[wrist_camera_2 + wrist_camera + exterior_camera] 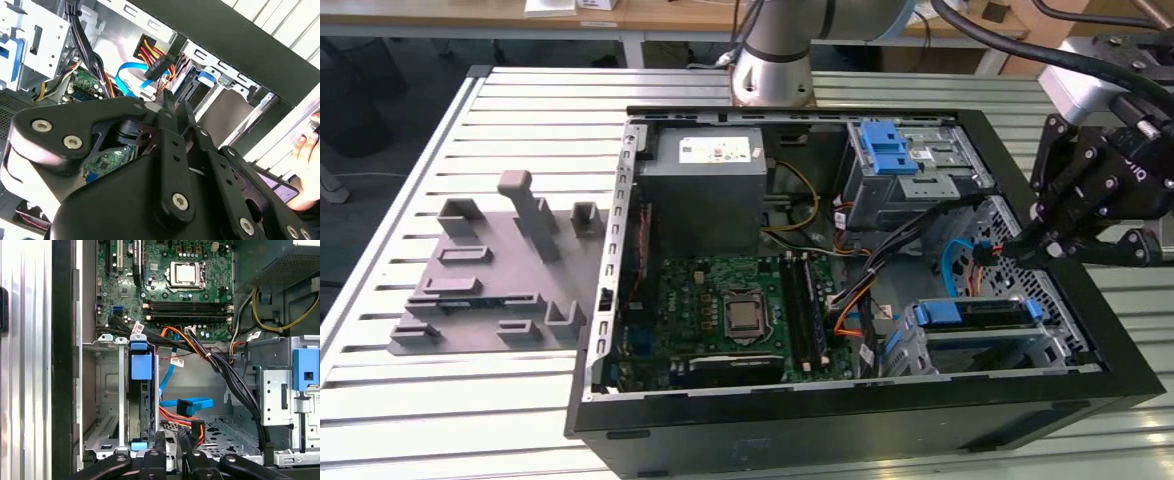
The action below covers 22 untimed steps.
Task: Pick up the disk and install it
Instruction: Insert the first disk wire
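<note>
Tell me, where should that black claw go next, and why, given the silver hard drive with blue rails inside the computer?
Probably a short sideways shift, bringing the black gripper over the silver hard drive with blue rails. The drive stands on edge in the silver metal cage. The gripper hangs beside it without touching, nearer the blue flat cable.

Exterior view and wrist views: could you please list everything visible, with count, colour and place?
table: one, pale slatted metal, under everything
computer case: one, black, open, on the table
motherboard: one, green, inside the case
power supply box: one, grey, white sticker, inside the case
drive cage: one, silver, blue latch, inside the case
disk: one, blue rails, seated in a bay
fixture: one, grey, exterior view's left
person's hand: one, outside the case
arm: one, grey, behind the case
gripper: one, black, exterior view's right
</note>
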{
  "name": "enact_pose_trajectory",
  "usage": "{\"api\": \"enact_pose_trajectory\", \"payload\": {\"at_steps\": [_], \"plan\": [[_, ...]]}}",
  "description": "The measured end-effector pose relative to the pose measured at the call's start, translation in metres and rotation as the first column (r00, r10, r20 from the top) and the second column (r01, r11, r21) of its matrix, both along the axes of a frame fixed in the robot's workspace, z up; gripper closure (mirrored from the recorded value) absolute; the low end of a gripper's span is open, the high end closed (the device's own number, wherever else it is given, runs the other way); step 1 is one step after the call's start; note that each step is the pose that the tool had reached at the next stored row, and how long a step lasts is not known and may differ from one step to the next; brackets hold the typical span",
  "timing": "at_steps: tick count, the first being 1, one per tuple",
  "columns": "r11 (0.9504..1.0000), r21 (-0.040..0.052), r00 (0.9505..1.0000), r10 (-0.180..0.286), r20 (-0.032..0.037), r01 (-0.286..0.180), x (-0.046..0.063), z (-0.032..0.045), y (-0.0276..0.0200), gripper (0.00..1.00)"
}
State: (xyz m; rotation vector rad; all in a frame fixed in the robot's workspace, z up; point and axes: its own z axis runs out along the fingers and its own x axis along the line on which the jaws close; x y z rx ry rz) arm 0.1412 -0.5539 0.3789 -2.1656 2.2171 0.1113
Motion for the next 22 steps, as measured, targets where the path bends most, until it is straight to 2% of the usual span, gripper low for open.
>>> {"api": "enact_pose_trajectory", "payload": {"at_steps": [1,6,7,13,16,19,22], "plan": [[1.0000,0.0000,1.0000,-0.004,-0.0008,0.004,0.000,-0.0002,0.0007,0.76],[0.9997,0.0000,0.9997,-0.023,-0.0068,0.023,0.002,-0.0013,0.0051,0.75],[0.9996,-0.0001,0.9995,-0.030,-0.0069,0.030,0.002,-0.0014,0.0056,0.69],[0.9974,-0.0002,0.9974,-0.072,-0.0072,0.072,0.003,-0.0041,0.0088,0.69],[0.9958,-0.0003,0.9958,-0.091,-0.0096,0.091,0.004,-0.0073,0.0109,0.69],[0.9952,-0.0018,0.9951,-0.097,-0.0154,0.097,0.004,-0.0103,0.0165,0.69],[0.9952,-0.0082,0.9950,-0.098,-0.0226,0.097,0.006,-0.0113,0.0231,0.69]]}}
